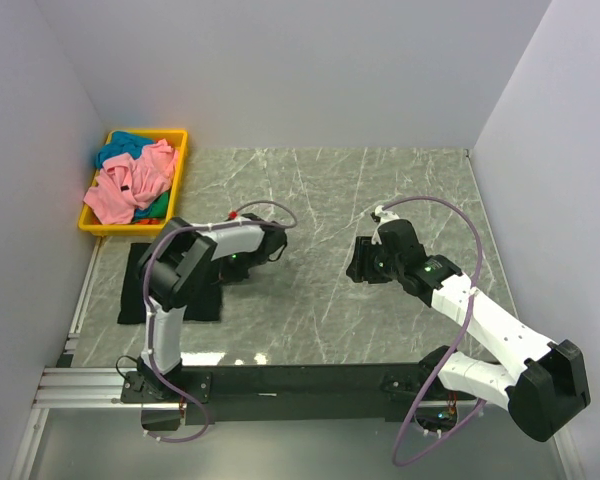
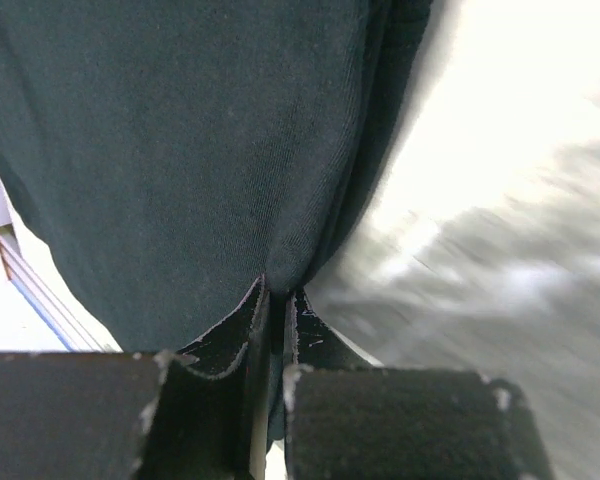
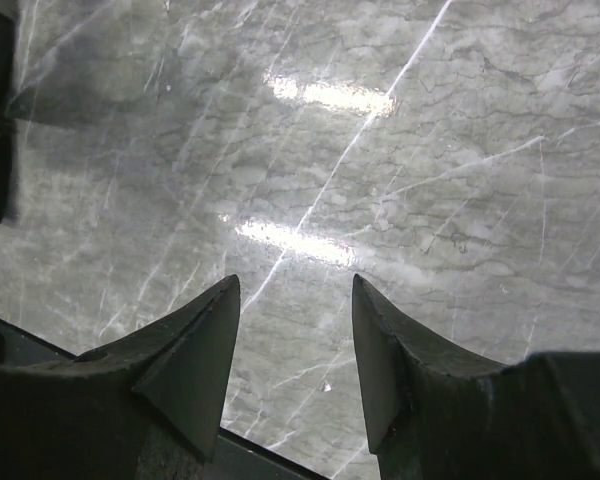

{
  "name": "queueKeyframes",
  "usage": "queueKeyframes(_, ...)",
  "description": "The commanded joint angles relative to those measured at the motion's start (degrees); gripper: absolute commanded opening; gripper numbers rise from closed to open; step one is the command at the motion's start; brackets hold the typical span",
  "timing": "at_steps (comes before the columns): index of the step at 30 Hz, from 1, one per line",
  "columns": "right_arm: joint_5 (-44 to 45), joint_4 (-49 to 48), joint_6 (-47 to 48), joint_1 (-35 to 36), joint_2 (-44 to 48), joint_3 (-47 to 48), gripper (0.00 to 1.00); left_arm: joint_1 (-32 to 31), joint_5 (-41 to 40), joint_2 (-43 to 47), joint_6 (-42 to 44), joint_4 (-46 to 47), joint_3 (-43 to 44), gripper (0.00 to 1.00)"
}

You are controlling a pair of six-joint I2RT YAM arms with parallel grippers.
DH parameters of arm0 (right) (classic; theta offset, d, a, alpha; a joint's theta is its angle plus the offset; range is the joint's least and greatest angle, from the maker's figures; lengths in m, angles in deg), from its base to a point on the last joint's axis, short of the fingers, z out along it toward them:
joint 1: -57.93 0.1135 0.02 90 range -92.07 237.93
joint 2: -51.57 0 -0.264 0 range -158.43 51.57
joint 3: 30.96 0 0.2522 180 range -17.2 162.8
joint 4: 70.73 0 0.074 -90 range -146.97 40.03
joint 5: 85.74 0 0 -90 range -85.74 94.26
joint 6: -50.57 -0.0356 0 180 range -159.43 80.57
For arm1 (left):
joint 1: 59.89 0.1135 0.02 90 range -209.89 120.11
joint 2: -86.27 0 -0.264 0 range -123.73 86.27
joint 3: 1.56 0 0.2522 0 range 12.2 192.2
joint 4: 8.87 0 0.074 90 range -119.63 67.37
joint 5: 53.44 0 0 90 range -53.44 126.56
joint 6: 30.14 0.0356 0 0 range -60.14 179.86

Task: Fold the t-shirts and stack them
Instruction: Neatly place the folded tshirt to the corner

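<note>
Left wrist view, nearest: my left gripper (image 2: 275, 297) has its jaws pinched almost together on a fold of the one black t-shirt (image 2: 180, 150), which is spread at the lower left of the top view. My right gripper (image 3: 295, 300) stands partly open over the grey marble table (image 1: 380, 190). Farther off, upper left, one yellow bin (image 1: 183, 160) holds one pink t-shirt (image 1: 130, 188) and one teal t-shirt (image 1: 127, 143). Plain white walls (image 1: 280, 70) close in three sides.

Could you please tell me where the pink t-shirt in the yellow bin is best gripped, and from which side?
Pinch a raised fold of the crumpled pink fabric t-shirt, coming straight down from above: it lies heaped uppermost, and the walls of the yellow plastic bin likely block sideways approaches.
</note>
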Motion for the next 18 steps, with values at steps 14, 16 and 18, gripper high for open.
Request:
queueKeyframes(14, -0.4, -1.1, -0.5, -0.4, 0.2, 0.7, 0.56, 9.6, -3.6, 9.0, 17.7, 13.7, -8.5, 0.01)
queueKeyframes(16, -0.4, -1.2, -0.5, -0.4, 0.2, 0.7, 0.56, 9.8, -3.5, 9.6, 19.5, 13.6, -8.9, 0.01)
queueKeyframes(18, -0.5, -1.2, -0.5, -0.4, 0.1, 0.7, 0.56, 10.2, -2.8, 9.1, 20.0, 12.4, -9.4, 0.01)
